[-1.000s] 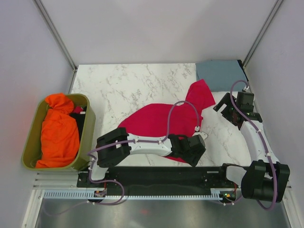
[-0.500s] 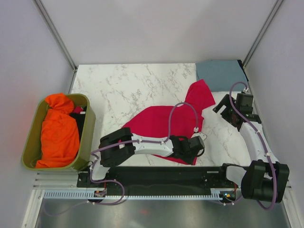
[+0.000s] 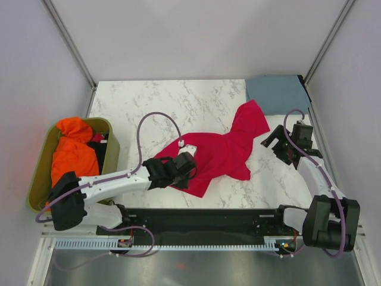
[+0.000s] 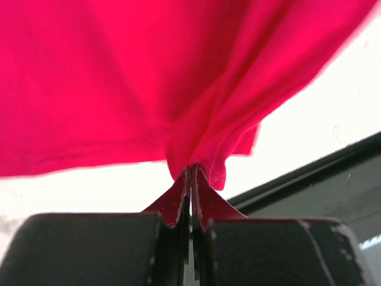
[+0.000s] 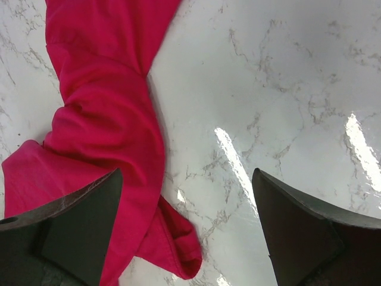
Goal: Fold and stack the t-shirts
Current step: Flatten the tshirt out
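Note:
The crimson-red t-shirt [image 3: 223, 152] lies crumpled across the middle of the marble table [image 3: 149, 104], one end reaching toward the back right. My left gripper [image 3: 183, 162] is shut on its near-left edge. In the left wrist view the red cloth [image 4: 149, 77] bunches into the closed left gripper [image 4: 191, 171] and hangs lifted from it. The slate blue-grey t-shirt [image 3: 277, 93] lies folded in the back right corner. My right gripper [image 3: 277, 140] stands open just right of the red shirt. In its own view the right gripper [image 5: 187, 174] hovers over bare marble, with the red t-shirt [image 5: 107, 119] to the left.
An olive-green bin [image 3: 113, 156] holding orange cloth [image 3: 74, 158] stands at the left edge of the table. The black base rail [image 3: 208, 217] runs along the near edge. White walls close in the table at the back and both sides.
My left gripper shut on the red shirt's near edge and swung left, pulling that edge across the table. The right arm has barely moved.

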